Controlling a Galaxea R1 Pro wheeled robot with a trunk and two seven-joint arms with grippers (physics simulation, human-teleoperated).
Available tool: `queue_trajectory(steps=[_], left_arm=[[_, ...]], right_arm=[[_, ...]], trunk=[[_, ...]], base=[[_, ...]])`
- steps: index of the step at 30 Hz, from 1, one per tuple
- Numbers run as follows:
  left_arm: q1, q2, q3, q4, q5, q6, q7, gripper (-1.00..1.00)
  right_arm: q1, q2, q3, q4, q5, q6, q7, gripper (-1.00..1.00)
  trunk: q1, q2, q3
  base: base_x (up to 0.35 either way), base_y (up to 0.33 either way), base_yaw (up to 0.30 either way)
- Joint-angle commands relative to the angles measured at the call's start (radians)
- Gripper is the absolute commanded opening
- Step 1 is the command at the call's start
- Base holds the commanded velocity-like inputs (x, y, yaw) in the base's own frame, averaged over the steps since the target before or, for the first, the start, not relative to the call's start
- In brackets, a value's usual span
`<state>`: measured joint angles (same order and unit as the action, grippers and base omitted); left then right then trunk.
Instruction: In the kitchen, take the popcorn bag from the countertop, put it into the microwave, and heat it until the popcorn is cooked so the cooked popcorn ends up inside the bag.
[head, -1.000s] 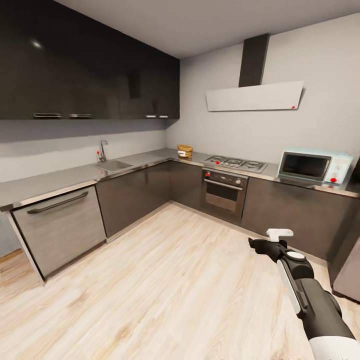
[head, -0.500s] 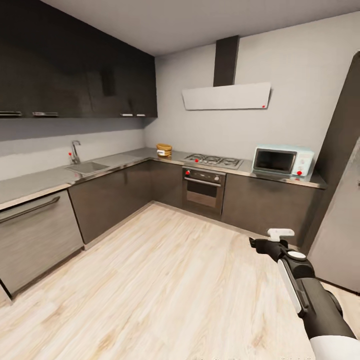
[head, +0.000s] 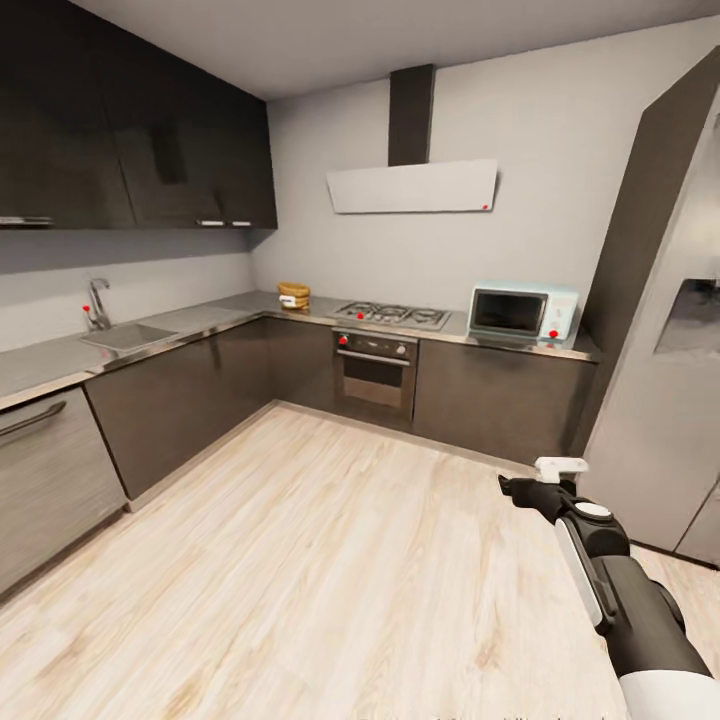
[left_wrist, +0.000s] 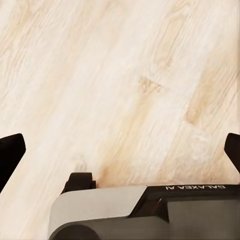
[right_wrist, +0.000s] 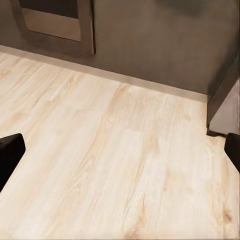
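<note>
Right gripper (right_wrist: 120, 150) jaws spread wide, fingertips at opposite edges of its wrist view, nothing between them, just wood floor (right_wrist: 110, 165) below and cabinet fronts (right_wrist: 165, 45) beyond; in head view the right arm (head: 610, 570) hangs low over the floor at the right, gripper end pointing toward the cabinets, touching nothing; left gripper (left_wrist: 120, 155) likewise wide, both dark fingertips at the frame edges, empty, looking at bare floor planks; microwave (head: 523, 312) sits on the countertop (head: 200, 322) at the far right end of the back run, just beside the tall dark panel next to the fridge (head: 670, 400); door shut, glass dark, contents not visible; right of the hob (head: 392, 315) and the built-in oven (head: 375, 365), apart from both; small tan object with a white label (head: 293, 295) stands in the counter corner left of the hob, looks like the popcorn bag but too small to confirm, contents not resolvable; sink (head: 125, 336) with tap on the left run, basin looks bare; hood (head: 412, 186) above the hob; both grippers well apart from the counter.
</note>
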<state>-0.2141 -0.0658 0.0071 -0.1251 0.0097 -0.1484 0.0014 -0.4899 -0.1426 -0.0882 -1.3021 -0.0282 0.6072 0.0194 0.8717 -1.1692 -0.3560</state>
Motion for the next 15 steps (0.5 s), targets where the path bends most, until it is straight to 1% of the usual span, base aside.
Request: queue_trajectory(steps=[1,11,13,15], left_arm=[[-0.001,0.000,0.001,0.001,0.001,-0.003,0.000,1.00],[-0.001,0.000,0.001,0.001,0.001,-0.003,0.000,1.00],[-0.001,0.000,0.000,0.001,0.001,-0.003,0.000,1.00],[-0.001,0.000,-0.001,0.001,0.001,-0.003,0.000,1.00]], right_arm=[[-0.001,0.000,-0.001,0.000,-0.002,0.005,0.002,1.00],[-0.001,0.002,-0.001,0.004,-0.002,0.004,0.002,1.00],[0.003,0.003,0.000,0.002,-0.002,0.001,0.002,1.00],[0.008,0.003,0.001,-0.003,-0.001,0.000,0.003,1.00]], trunk=[[0.000,-0.001,-0.002],[0.000,-0.001,-0.014],[0.000,-0.001,-0.017],[0.000,-0.001,-0.019]], base=[[0.000,0.000,-0.225],[0.000,0.000,-0.221],[0.087,0.000,-0.179],[0.198,-0.045,-0.076]])
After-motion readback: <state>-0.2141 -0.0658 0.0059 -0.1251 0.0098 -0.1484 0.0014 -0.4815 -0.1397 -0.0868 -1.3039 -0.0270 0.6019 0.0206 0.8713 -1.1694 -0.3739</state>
